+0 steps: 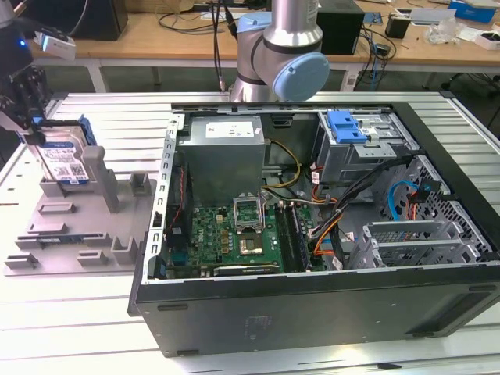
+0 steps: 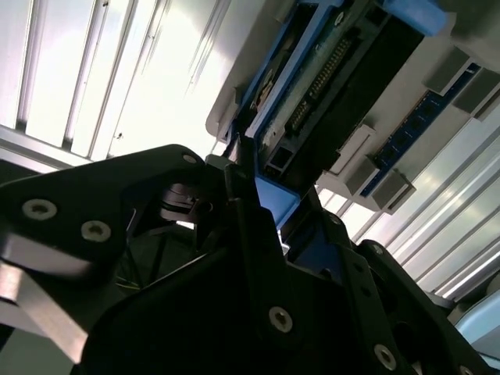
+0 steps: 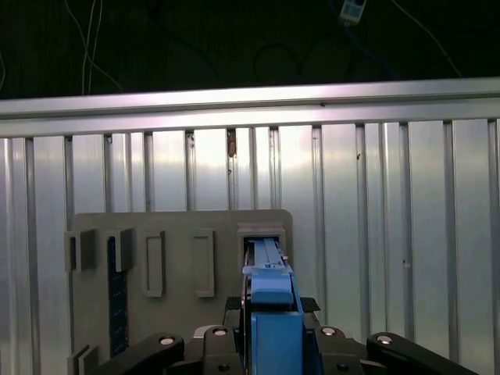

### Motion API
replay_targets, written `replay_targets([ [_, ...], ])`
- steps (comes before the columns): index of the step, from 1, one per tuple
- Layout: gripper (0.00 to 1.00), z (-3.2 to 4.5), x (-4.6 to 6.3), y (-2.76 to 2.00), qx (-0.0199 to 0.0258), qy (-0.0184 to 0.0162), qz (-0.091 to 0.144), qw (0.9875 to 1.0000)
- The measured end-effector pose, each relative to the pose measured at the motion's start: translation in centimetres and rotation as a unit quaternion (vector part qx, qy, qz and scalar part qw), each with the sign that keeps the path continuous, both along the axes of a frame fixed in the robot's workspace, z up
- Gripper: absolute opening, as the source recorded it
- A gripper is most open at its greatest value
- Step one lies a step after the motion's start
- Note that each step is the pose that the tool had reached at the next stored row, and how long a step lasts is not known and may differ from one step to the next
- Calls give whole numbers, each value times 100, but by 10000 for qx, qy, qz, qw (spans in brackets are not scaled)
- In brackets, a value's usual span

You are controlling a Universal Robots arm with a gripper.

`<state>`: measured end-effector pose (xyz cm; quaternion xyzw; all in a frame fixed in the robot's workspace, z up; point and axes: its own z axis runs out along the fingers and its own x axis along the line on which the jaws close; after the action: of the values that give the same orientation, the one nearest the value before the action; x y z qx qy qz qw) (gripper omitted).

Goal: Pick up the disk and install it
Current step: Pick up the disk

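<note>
flat silver hard disk (image 1: 66, 160) with white-and-blue label and blue carrier frame — upright in the grey plastic fixture plate (image 1: 74, 226), exterior view's left | black gripper (image 1: 31, 129) clenched on its blue frame | open black computer case (image 1: 312, 316) — well apart

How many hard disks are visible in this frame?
1: the disk stands in the grey fixture at the exterior view's left, gripped by the gripper. The computer case's drive cage may hide others.
</note>
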<state>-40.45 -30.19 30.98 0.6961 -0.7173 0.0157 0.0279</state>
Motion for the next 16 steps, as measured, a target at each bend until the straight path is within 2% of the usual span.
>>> replay_targets([
  [2,36,36,0,0,0,0,0,10000],
  [7,36,204,1,0,0,0,0,10000],
  [16,36,429,5,0,0,0,0,10000],
])
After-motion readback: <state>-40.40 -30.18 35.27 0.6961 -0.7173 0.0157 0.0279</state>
